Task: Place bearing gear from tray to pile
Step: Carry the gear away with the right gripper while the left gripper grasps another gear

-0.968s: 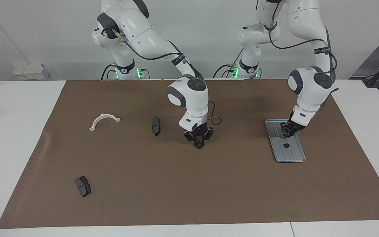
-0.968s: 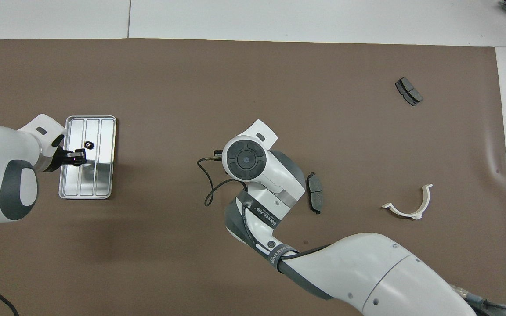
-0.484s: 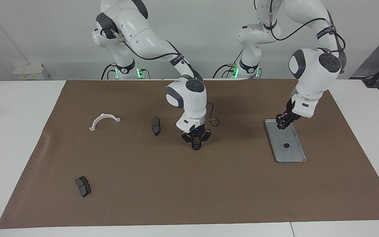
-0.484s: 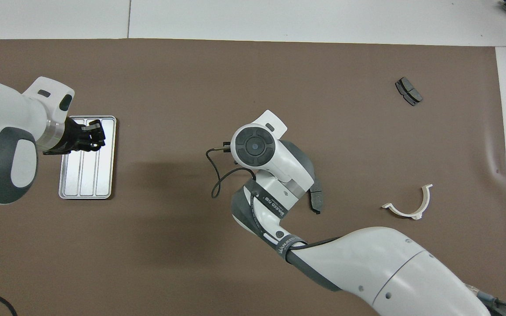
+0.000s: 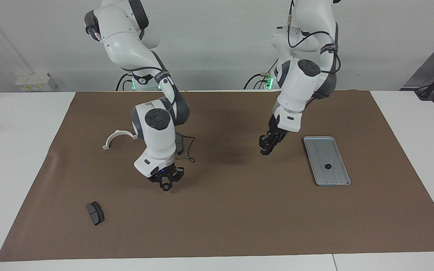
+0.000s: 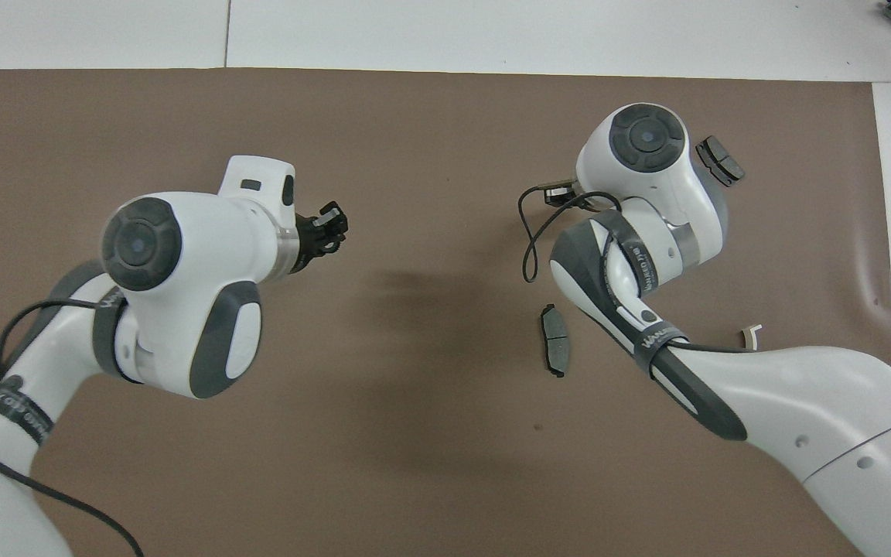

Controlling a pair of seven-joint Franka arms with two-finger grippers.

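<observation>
A white tabletop carries a brown mat spread over most of it, a plain pale wall rises along the tabletop's robot-side edge, and soft even light throws faint shadows on the mat.

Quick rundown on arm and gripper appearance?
Both arms have glossy white shells with dark grey joint caps and round grey discs at the wrists. Black cables run along the links, and black bands carry white lettering. The left gripper and right gripper are small black assemblies. Green lights glow at the bases.
</observation>
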